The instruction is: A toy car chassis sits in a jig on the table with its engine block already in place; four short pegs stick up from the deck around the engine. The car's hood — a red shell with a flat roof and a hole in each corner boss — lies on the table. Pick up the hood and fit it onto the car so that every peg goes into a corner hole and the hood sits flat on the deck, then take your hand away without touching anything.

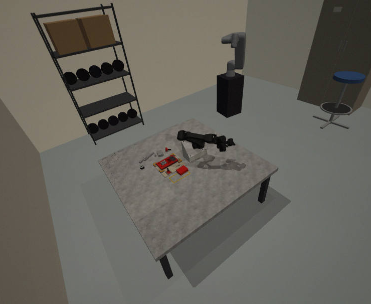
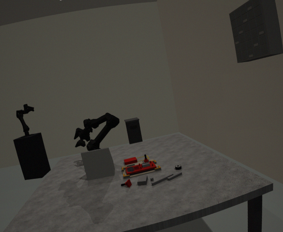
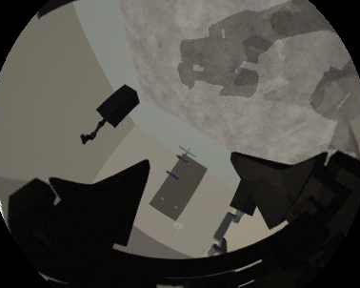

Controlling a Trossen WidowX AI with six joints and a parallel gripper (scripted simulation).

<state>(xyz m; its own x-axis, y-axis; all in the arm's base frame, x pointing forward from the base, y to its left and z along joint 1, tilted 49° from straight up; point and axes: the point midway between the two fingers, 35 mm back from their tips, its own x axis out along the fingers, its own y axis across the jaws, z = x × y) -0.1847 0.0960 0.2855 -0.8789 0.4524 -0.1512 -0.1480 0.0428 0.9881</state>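
Observation:
The red hood (image 1: 182, 170) (image 2: 130, 160) lies on the table beside the jig, partly over the yellow dashed outline; its corner holes are too small to make out. The red chassis (image 1: 168, 160) (image 2: 136, 170) sits in the jig with orange corners (image 1: 161, 170) (image 2: 158, 168). The grey engine block (image 1: 163, 162) (image 2: 145, 164) is on its deck, with small pegs around it in the exterior view. My gripper (image 1: 228, 145) (image 2: 75, 142) (image 3: 190, 160) is wide open and empty, raised and pointing away from the car. The hood and chassis are out of the wrist view.
A pale angled box (image 1: 195, 155) (image 2: 98, 164) stands between arm and jig. A red part with a black post (image 1: 168, 171) (image 2: 145, 158) is near the hood. Another red part (image 1: 167, 149) (image 2: 128, 183), grey bars (image 1: 146, 157) (image 2: 162, 179) and a wheel (image 1: 142, 167) (image 2: 178, 167) lie around the jig.

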